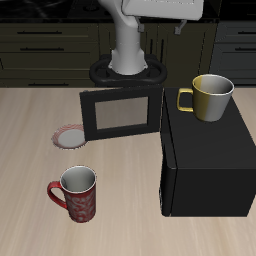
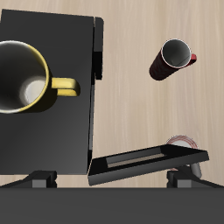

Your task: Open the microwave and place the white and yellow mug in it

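The microwave point(image 1: 210, 160) is a large black box with its door point(image 1: 122, 112) swung wide open, the greyish window panel facing the table's front. The white and yellow mug point(image 1: 210, 97) stands upright on the microwave's flat top, near the middle. From above, the wrist view shows the mug point(image 2: 26, 79) on the black top point(image 2: 52, 140) and the open door point(image 2: 149, 159) edge-on. My gripper point(image 2: 114, 178) hangs high above the door, open and empty, with its fingertips point(image 2: 39, 179) far apart. Part of it shows at the top of the exterior view.
A red patterned mug point(image 1: 77, 192) stands upright near the table's front edge, also in the wrist view point(image 2: 173, 57). A small round pinkish plate point(image 1: 72, 135) lies beside the open door. The robot's base point(image 1: 128, 72) is behind the door.
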